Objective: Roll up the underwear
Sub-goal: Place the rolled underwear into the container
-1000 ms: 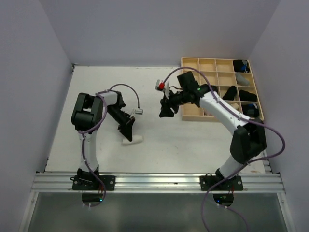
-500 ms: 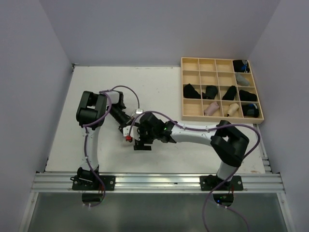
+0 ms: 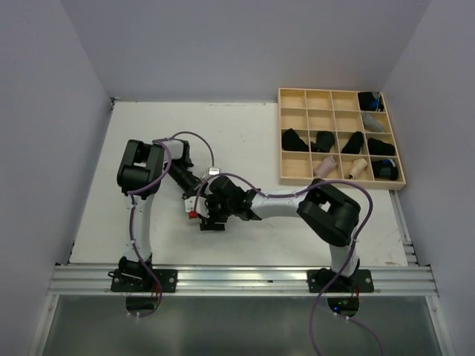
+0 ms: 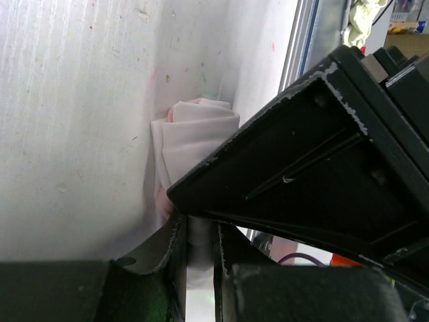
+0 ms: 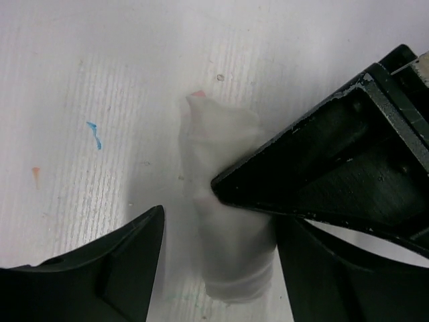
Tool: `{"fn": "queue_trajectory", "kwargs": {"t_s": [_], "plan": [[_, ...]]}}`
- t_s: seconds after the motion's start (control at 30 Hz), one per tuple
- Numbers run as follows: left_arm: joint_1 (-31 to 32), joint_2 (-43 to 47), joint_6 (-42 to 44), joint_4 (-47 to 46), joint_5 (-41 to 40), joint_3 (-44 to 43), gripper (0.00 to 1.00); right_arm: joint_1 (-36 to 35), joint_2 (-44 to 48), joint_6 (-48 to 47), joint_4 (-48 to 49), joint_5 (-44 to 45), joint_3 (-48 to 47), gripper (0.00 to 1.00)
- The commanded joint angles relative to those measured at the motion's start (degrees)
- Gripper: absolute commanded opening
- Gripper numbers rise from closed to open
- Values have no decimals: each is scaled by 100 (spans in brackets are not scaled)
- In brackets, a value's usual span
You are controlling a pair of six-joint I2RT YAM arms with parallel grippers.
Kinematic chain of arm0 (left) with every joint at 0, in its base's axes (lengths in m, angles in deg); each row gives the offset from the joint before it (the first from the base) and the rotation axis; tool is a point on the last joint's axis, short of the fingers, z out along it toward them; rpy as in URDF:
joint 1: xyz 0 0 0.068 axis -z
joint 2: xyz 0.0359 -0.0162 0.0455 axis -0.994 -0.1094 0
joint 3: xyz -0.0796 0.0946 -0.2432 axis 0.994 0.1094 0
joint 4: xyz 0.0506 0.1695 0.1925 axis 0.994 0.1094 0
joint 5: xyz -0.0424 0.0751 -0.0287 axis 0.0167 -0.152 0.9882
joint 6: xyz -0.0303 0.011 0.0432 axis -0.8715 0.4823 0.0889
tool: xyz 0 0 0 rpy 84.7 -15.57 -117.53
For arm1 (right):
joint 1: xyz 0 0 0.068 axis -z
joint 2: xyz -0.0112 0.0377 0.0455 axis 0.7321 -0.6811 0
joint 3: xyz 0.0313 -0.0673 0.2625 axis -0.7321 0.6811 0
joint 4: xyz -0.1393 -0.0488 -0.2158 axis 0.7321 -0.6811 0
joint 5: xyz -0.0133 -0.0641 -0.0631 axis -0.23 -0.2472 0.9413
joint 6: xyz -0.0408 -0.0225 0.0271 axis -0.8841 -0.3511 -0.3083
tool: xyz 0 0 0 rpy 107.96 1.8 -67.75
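Observation:
One whitish underwear roll with a pink edge lies on the white table. My right gripper is open, one finger on each side of the roll without squeezing it. My left gripper is shut on the near end of the same roll, and its black finger crosses the roll from the right. In the top view both grippers meet at mid-table, the left gripper and the right gripper, and they hide the roll. Black underwear rolls sit in the tray.
The pale wooden grid tray stands at the back right, holding several dark rolls and two pale ones. The right arm stretches low across the table from its base to the centre. A metal rail runs along the near edge.
My right arm has swung from the tray leftward and down to the roll, and its jaws have opened around it. The left gripper has stayed shut on the roll, shifting only slightly.

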Motion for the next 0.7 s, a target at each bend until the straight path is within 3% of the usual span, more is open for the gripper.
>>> {"fn": "queue_trajectory", "kwargs": {"t_s": [0.0, 0.13, 0.3, 0.53, 0.67], "plan": [[-25, -201, 203, -924, -673, 84, 2, 64, -265, -132, 121, -341, -254, 68], [-25, -192, 264, -897, -664, 119, 7, 170, -477, -211, -99, -508, -456, 54], [-25, -183, 309, -871, -585, 84, 15, 205, -679, -413, -608, -718, -658, 44], [-157, 98, 186, -1029, -313, -179, 39, 240, -627, -756, -1645, -1377, -738, 0], [-368, 501, -86, -1336, -94, -417, 57, 275, -373, -730, -1997, -1387, -580, 0]]}}
